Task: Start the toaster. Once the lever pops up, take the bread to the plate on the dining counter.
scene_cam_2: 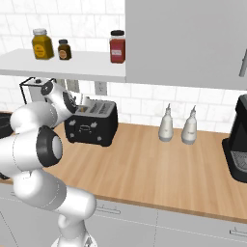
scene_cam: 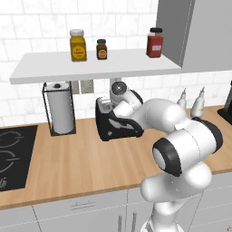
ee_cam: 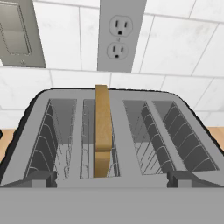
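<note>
The toaster [scene_cam_2: 91,126] is black with a silver-grey top and stands on the wood worktop against the tiled wall; my arm partly covers the toaster [scene_cam: 106,124] in the left base view. In the hand view I look down into the toaster's [ee_cam: 131,98] wire-lined slots. The bread [ee_cam: 103,127], a thin tan slice, stands on edge in a slot left of centre. My gripper [ee_cam: 111,180] hovers open just above the toaster's near edge, with one fingertip at each side and nothing between them. The plate and the dining counter are out of view.
A paper towel holder [scene_cam: 59,111] stands left of the toaster, beyond it a black cooktop [scene_cam: 11,156]. Two white bottles [scene_cam_2: 166,124] and a black coffee machine [scene_cam_2: 239,144] are to the right. A shelf [scene_cam: 90,65] with jars hangs low overhead. A wall outlet [ee_cam: 119,35] sits behind the toaster.
</note>
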Robot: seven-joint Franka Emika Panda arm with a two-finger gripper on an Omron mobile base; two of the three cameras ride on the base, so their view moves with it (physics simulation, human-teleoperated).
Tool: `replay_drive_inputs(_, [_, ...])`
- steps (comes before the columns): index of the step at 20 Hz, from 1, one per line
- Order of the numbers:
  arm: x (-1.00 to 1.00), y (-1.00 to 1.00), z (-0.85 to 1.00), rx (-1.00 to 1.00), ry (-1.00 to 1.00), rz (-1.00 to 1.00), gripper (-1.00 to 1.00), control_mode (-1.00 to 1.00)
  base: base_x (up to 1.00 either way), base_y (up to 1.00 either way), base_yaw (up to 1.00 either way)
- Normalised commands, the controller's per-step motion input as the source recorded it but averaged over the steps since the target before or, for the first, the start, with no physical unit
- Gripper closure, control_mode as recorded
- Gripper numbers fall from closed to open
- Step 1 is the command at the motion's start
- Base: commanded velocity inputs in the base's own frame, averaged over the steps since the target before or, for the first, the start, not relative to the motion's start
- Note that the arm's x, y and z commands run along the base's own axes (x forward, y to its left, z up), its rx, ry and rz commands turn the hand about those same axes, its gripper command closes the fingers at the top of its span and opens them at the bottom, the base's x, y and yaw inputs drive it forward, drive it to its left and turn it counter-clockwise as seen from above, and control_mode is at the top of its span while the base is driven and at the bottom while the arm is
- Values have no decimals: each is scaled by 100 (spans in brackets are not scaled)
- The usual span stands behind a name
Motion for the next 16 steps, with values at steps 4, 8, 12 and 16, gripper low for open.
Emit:
replay_drive_inputs(4, [9, 0, -5, 0, 0, 0, -100, -100, 0, 0, 0])
replay_drive_inputs(8, [18, 0, -11, 0, 0, 0, -100, -100, 0, 0, 0])
replay_drive_inputs(12, [21, 0, -15, 0, 0, 0, -100, -100, 0, 0, 0])
replay_drive_inputs(16, [14, 0, -12, 0, 0, 0, -100, -100, 0, 0, 0])
